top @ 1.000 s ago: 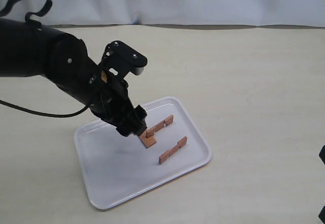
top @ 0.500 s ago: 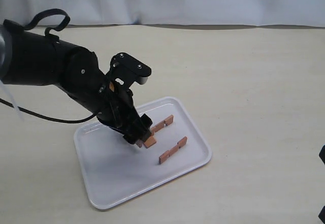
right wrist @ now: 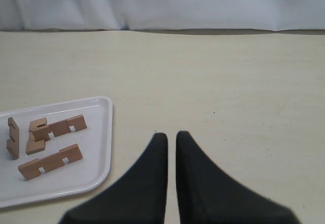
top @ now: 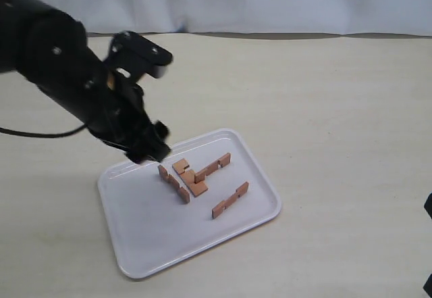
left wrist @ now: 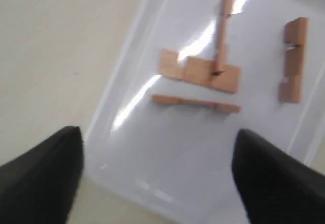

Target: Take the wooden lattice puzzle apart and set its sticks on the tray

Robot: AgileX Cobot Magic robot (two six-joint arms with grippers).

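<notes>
**Exterior view:** left gripper (top: 152, 153) hangs over the far-left rim of the white tray (top: 145, 244), fingers wide apart and empty. All 4 sticks (top: 229, 200) lie on the tray, right of the gripper. No lattice is left assembled.

**Left wrist view:** fingers (left wrist: 40, 178) well spread, nothing between them. 2 sticks touch as a T-pair (left wrist: 200, 72); cannot tell if their notches are locked.

**Right wrist view:** right gripper (right wrist: 171, 135) sits over bare table (right wrist: 244, 92), right of the tray, fingers nearly together, holding nothing.

**Judgement:** withdraw up and to the left, fingers wide, clear of rim and sticks. Check the T-pair before calling the task done.
</notes>
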